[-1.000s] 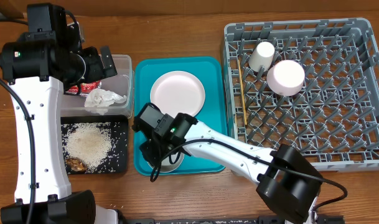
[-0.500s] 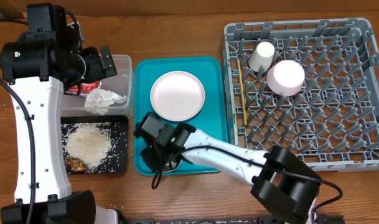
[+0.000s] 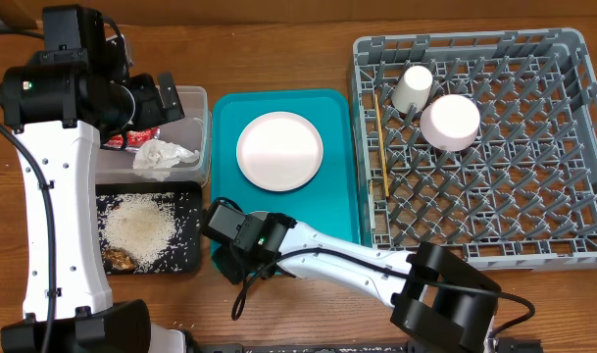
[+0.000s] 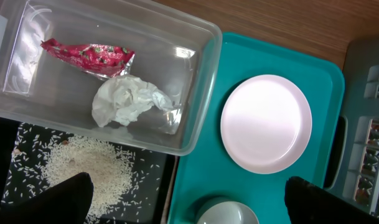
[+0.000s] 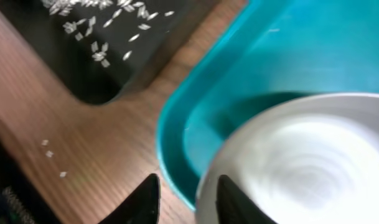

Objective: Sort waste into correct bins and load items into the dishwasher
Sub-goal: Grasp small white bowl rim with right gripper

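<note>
The small grey-white bowl sits at the front-left corner of the teal tray. My right gripper straddles its rim, one finger inside and one outside, with a gap still showing. The pale pink plate lies at the tray's far end. My left gripper hangs wide open and empty above the clear tub, which holds the red wrapper and the napkin. Rice and brown scraps lie in the black tray.
The grey dish rack on the right holds the white cup, the upturned pinkish bowl and the chopsticks along its left side. A few rice grains lie on the wooden table by the black tray.
My right gripper has slid toward the front-left corner of the teal tray, onto the small bowl's rim, and its jaws have narrowed slightly. The left arm has not moved.
</note>
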`<state>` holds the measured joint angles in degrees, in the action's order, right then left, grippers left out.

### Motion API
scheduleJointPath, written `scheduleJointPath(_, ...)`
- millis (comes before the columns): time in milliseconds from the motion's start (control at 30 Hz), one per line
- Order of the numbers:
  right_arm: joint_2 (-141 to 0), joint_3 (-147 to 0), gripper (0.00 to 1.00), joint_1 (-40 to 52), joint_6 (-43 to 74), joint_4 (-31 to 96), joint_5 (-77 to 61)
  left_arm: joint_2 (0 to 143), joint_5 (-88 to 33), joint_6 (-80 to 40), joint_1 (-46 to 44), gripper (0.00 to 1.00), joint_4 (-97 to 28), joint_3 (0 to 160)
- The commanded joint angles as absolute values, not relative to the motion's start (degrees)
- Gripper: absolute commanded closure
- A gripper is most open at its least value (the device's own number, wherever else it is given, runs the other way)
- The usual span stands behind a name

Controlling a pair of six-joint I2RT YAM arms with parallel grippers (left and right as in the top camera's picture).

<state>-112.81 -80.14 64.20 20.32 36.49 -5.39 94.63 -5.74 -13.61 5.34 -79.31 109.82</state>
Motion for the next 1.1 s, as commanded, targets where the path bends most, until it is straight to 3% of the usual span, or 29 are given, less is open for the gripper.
scheduleJointPath(0, -113.58, -79.81, 0.73, 64.23, 22.81, 36.10, -1.23, 95.04, -5.37, -14.37, 5.23, 0.00, -79.26, 109.86)
scheduleJointPath(600, -114.89, -79.88, 0.77, 64.03, 24.32, 36.93, 6.28, 95.04, -5.37, -14.39, 5.23, 0.00, -79.26, 109.86)
scheduleJointPath(1067, -114.89, -79.90, 0.77, 57.12, 24.29, 39.97, 8.97, 95.04, -5.37, -14.37, 5.23, 0.00, -79.26, 109.86)
